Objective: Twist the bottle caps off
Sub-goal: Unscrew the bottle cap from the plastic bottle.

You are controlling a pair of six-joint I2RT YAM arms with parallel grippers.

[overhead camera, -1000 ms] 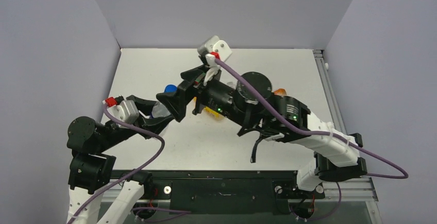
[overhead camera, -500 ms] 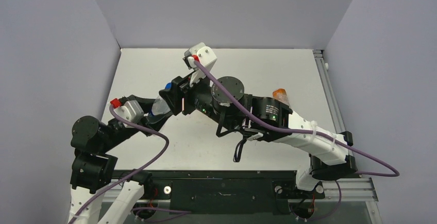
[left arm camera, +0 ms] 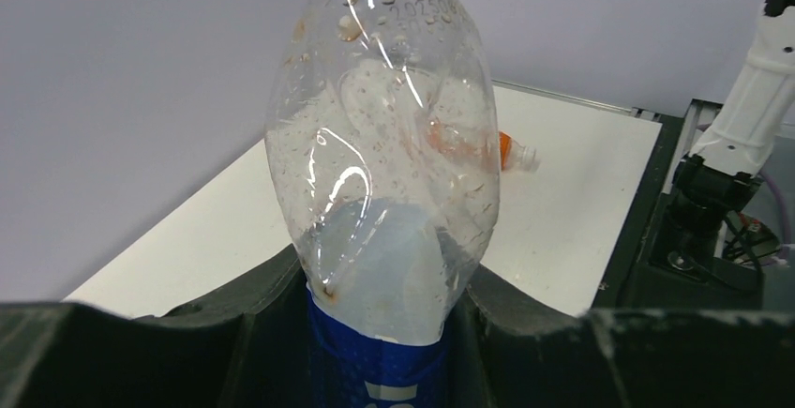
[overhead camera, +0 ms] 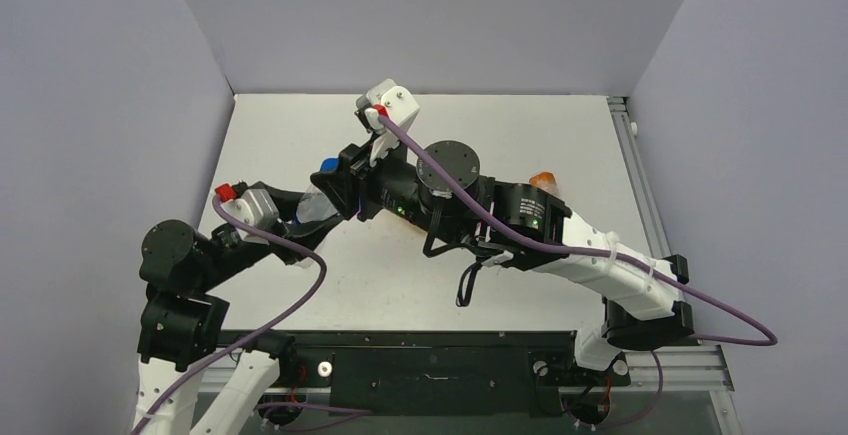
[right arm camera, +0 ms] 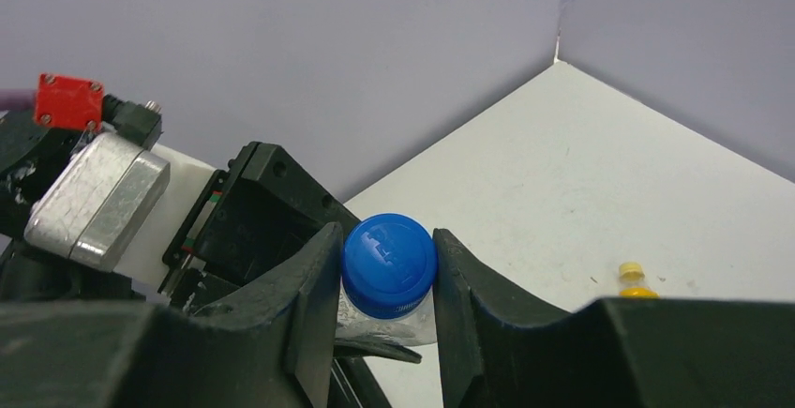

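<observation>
A clear bottle (left arm camera: 384, 192) with a blue label stands tilted in my left gripper (left arm camera: 380, 333), whose jaws are shut round its lower body. In the top view the bottle (overhead camera: 312, 205) leans up and to the right from the left gripper (overhead camera: 300, 223). Its blue cap (right arm camera: 388, 263) sits squeezed between both fingers of my right gripper (right arm camera: 387, 249), which is shut on it. From above, the right gripper (overhead camera: 338, 183) covers most of the blue cap (overhead camera: 327, 167). An orange bottle (left arm camera: 506, 148) with a whitish cap (left arm camera: 528, 156) lies on the table behind.
The orange bottle (overhead camera: 543, 179) lies at the table's right middle, beside the right arm. A yellow bottle (right arm camera: 637, 288) with a yellow cap (right arm camera: 632, 268) shows at the right of the right wrist view. Grey walls close in the white table (overhead camera: 560, 135).
My right gripper has swung left onto the bottle's top and closed from wide open onto the blue cap. The left gripper has kept its hold and sunk slightly.
</observation>
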